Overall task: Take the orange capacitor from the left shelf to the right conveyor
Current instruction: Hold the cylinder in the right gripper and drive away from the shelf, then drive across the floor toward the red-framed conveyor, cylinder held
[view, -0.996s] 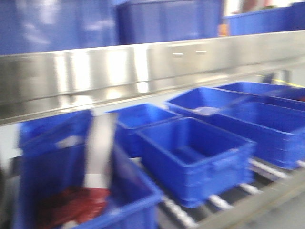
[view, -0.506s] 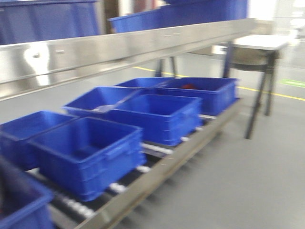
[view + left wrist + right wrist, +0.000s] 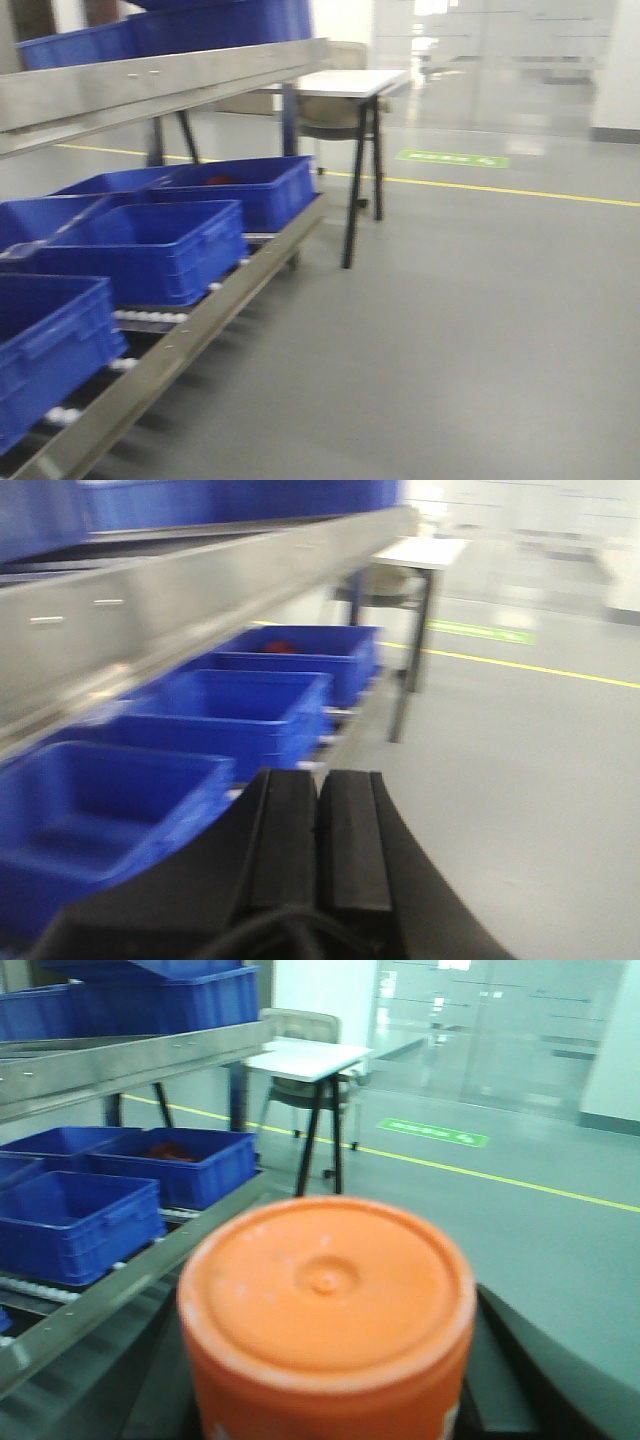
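— at the right wrist, the orange capacitor (image 3: 325, 1300) is seen clamped in the right gripper (image 3: 330, 1390), flat top toward the lens, well apart from the left shelf (image 3: 160, 85).
— why gripped by the sides?
— the ends are likely kept free for standing it on the right conveyor, which is not in view. the left gripper (image 3: 318, 830) is pressed closed on nothing.

Orange capacitor (image 3: 325, 1300), blue bins (image 3: 150, 245)

You have the left shelf (image 3: 160, 80) and its blue bins (image 3: 150, 250) walling off your left side. A white table (image 3: 345, 82) stands at the rack's far end. To the right, grey floor (image 3: 480, 330) lies open up to the glass wall (image 3: 500, 60).
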